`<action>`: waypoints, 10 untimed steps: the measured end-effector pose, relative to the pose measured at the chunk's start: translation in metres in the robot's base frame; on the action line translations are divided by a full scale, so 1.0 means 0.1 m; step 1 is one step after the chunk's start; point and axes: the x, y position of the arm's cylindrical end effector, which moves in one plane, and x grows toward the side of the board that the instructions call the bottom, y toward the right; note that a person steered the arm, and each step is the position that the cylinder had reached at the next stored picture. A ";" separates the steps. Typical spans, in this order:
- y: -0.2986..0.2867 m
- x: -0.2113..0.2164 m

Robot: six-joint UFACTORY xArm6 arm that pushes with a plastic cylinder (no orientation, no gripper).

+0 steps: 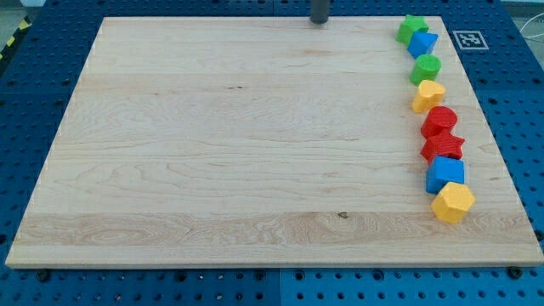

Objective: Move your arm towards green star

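Left of the green star (pixel 411 27), which sits at the counter's (pixel 238 153) top right corner touching a blue block (pixel 423 42), my tip (pixel 319 22) stands well apart; no pincer shows, so I cannot tell its state.

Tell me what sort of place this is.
Probably a robotics lab bench: a wooden board lies on a blue perforated table, with a fiducial marker beside it, coloured blocks lined along the view's right, and my tip at the top edge.

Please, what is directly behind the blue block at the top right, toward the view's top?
The green star touches the blue block from behind; its lower part is covered. My tip stands apart, toward the view's left.
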 end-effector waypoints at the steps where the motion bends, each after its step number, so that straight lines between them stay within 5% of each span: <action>1: 0.11 -0.01; 4: 0.84 -0.02; 6: 2.03 -0.01; 10: 1.60 0.29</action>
